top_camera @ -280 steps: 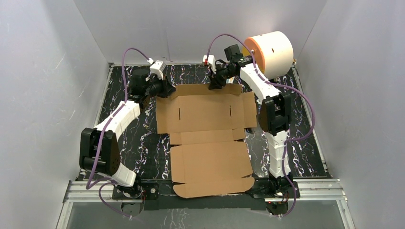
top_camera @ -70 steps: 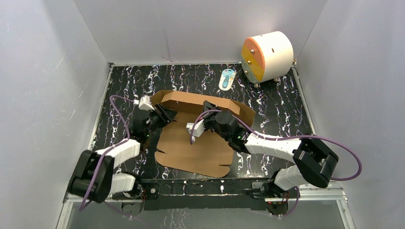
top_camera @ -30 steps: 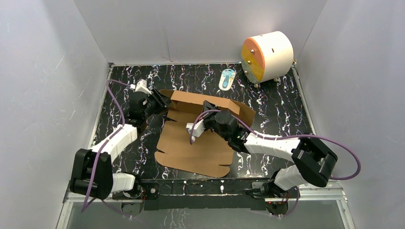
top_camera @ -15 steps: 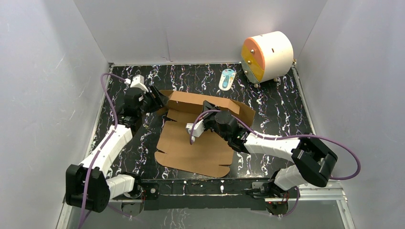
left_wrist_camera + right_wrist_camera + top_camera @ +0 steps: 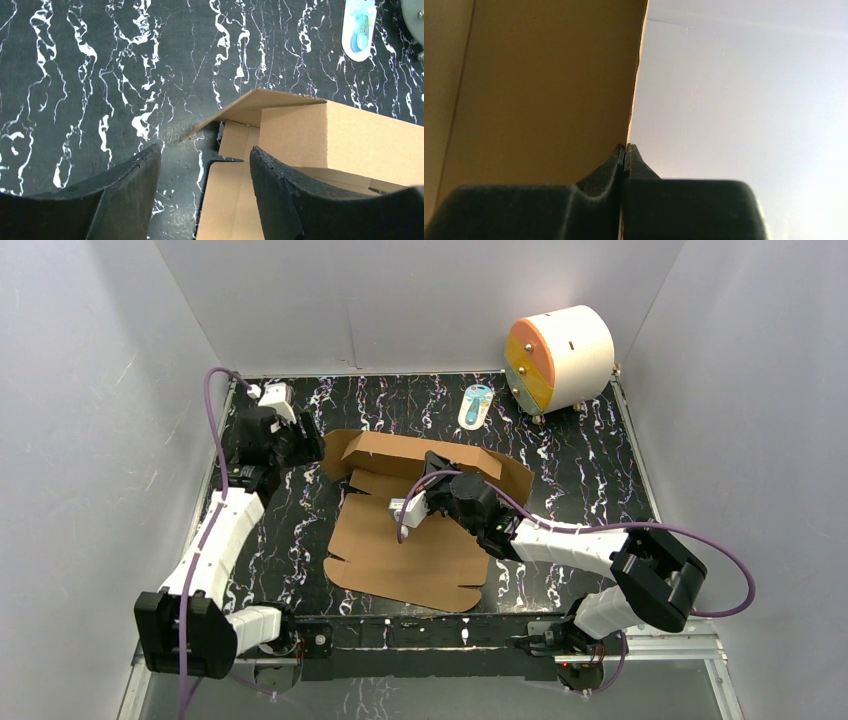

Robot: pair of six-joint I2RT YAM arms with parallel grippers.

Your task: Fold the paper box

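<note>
The left gripper hangs released. Its wrist view shows spread fingers, with the brown paper box just ahead and to the right, part-folded on the bench. Only the right wrist view shows the right gripper clenched on the thin edge of the box's raised wall.

Left gripper gapes — raised wall of the paper box just ahead.
</note>
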